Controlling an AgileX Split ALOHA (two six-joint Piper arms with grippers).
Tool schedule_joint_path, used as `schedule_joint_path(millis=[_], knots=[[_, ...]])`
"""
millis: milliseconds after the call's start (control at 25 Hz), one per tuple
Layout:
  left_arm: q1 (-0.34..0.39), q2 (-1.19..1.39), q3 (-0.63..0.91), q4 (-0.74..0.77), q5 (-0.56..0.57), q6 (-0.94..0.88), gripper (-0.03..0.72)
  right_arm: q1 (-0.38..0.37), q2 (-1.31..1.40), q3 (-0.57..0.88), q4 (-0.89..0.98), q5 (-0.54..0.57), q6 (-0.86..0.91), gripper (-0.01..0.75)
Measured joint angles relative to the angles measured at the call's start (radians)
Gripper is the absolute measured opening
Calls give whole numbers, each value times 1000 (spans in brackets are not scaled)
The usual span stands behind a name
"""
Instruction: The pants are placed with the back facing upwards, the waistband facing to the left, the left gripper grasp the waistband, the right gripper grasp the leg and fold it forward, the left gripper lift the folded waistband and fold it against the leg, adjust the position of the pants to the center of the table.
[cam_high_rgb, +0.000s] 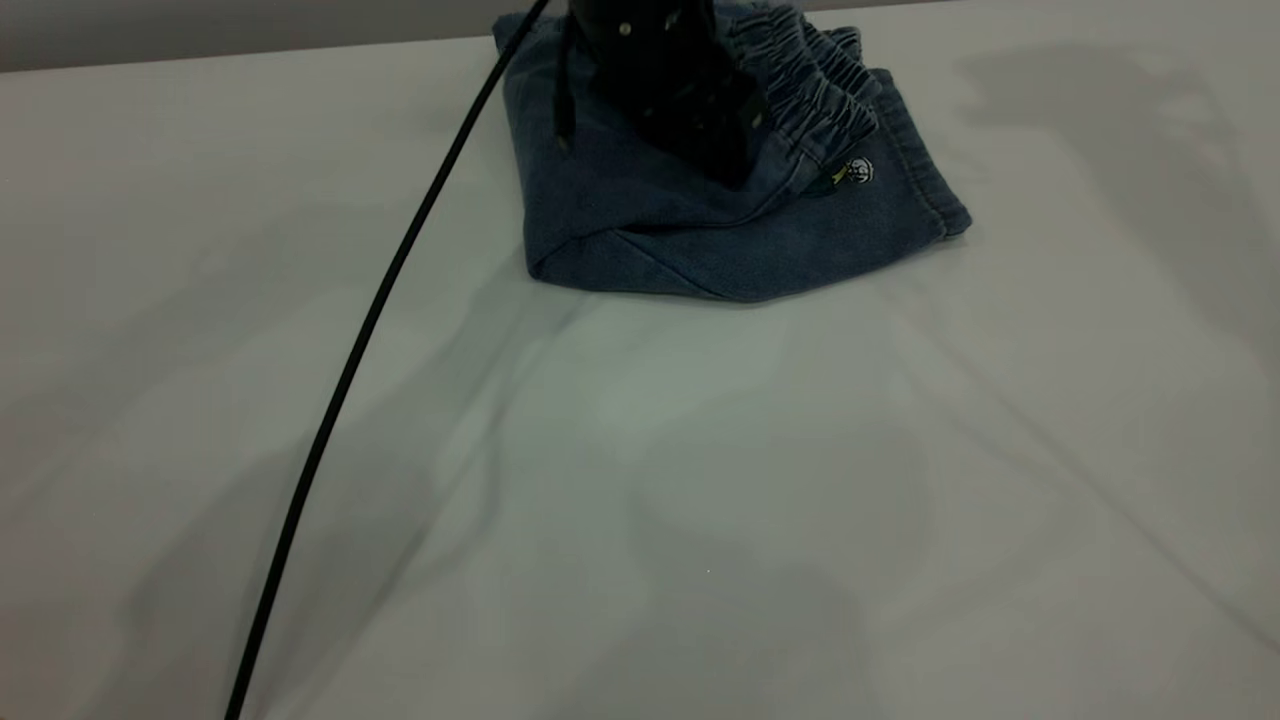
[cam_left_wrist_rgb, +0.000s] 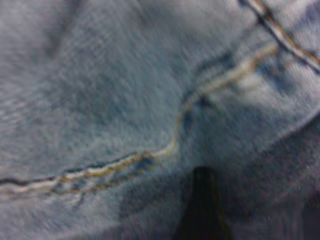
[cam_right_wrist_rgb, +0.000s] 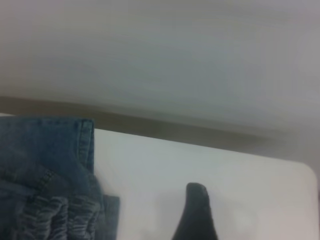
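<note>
Your left gripper (cam_high_rgb: 700, 140) is down on the pants (cam_high_rgb: 700, 230) at the far edge of the counter (cam_high_rgb: 700, 480), its dark body covering the middle of the folded bundle. In the left wrist view one dark finger (cam_left_wrist_rgb: 202, 205) presses right against the denim (cam_left_wrist_rgb: 110, 100), just beside a wavy tan stitched seam (cam_left_wrist_rgb: 170, 147). Only that one finger shows, and the cloth fills the whole view, so you cannot tell whether the fingers are spread or pinching the fabric.

Your right gripper (cam_right_wrist_rgb: 196, 215) shows only in its own wrist view, as a single dark finger above bare white counter (cam_right_wrist_rgb: 210, 165). It is clear of the pants (cam_right_wrist_rgb: 45, 160) and is not touching them. Again you cannot tell whether those fingers are apart or together.

The pants lie folded into a compact bundle. The gathered waistband (cam_high_rgb: 810, 85) sits on top toward the right side of the bundle, resting over the layer beneath. A small round print (cam_high_rgb: 858, 171) peeks out just under the waistband, and a stitched hem edge (cam_high_rgb: 925, 180) runs along the right side. In the right wrist view the ruched waistband (cam_right_wrist_rgb: 55, 212) lies near the counter's far edge.

A thin black cable (cam_high_rgb: 370, 330) runs from the left gripper across the counter to the near left corner of the exterior view.
</note>
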Motion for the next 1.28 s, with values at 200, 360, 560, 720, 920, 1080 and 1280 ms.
schedule_joint_path(millis=[200, 360, 560, 720, 920, 1080, 1280], knots=[[0, -9, -1, -2, 203, -1, 499, 0, 0, 0, -5, -1, 1, 477], [0, -30, -1, -3, 327, -5, 499, 0, 0, 0, -5, -1, 2, 477], [0, -84, -69, -5, 327, -26, 499, 0, 0, 0, -5, -2, 1, 477], [0, -107, -157, 0, 326, -26, 499, 0, 0, 0, -5, -2, 1, 477], [0, -87, -185, 67, 323, -24, 499, 0, 0, 0, -5, -2, 2, 477], [1, -41, -185, 121, 319, -23, 499, 0, 0, 0, -5, -2, 2, 477], [1, 31, -185, 100, 210, -22, 499, 0, 0, 0, -3, -2, 2, 477]])
